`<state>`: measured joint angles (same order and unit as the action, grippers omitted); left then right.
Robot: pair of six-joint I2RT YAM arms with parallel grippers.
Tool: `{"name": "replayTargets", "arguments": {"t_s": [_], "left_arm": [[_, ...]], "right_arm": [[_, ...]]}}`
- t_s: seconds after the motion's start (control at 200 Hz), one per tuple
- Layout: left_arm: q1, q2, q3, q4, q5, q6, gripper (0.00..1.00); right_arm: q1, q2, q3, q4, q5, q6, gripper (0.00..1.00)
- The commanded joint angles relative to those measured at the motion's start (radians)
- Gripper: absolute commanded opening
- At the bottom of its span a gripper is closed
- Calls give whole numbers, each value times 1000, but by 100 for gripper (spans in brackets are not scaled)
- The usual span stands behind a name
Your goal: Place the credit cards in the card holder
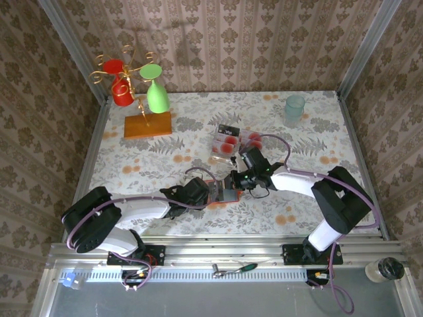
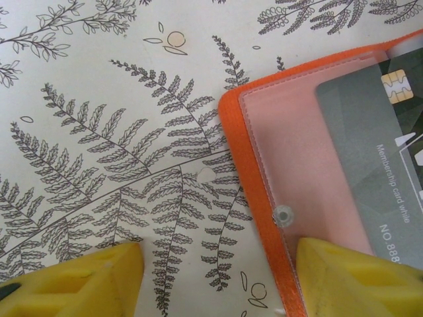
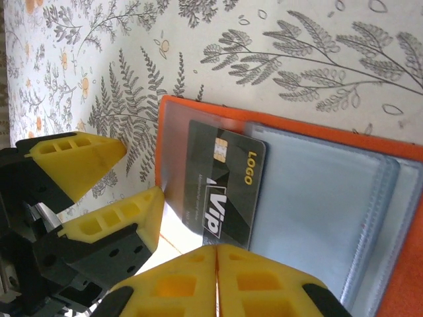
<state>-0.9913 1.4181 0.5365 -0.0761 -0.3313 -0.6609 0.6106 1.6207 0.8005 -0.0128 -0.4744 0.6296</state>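
Orange card holder (image 3: 317, 191) open flat; left gripper (image 2: 215, 284) spread astride its edge, likely pinning it; right gripper (image 3: 217, 264) closed empty at end of dark credit card (image 3: 221, 181), likely nudging it further in

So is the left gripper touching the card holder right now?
Touching. In the left wrist view, one finger of the left gripper rests on the card holder at its orange edge, with no gap showing.
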Motion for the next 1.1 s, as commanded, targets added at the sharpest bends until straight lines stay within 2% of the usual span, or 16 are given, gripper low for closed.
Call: {"name": "replayTargets", "arguments": {"t_s": [0.0, 0.29, 0.635, 1.095], "left_arm": [[13, -4, -20, -15, -19, -6, 64], [33, -16, -15, -2, -12, -3, 64], [117, -94, -52, -32, 6, -14, 64], [109, -41, -74, -6, 48, -6, 64]], "right_arm": [[29, 54, 40, -61, 30, -24, 9], [69, 185, 98, -37, 34, -5, 7], [98, 220, 112, -27, 53, 18, 6], [127, 270, 206, -117, 60, 0, 6]]}}
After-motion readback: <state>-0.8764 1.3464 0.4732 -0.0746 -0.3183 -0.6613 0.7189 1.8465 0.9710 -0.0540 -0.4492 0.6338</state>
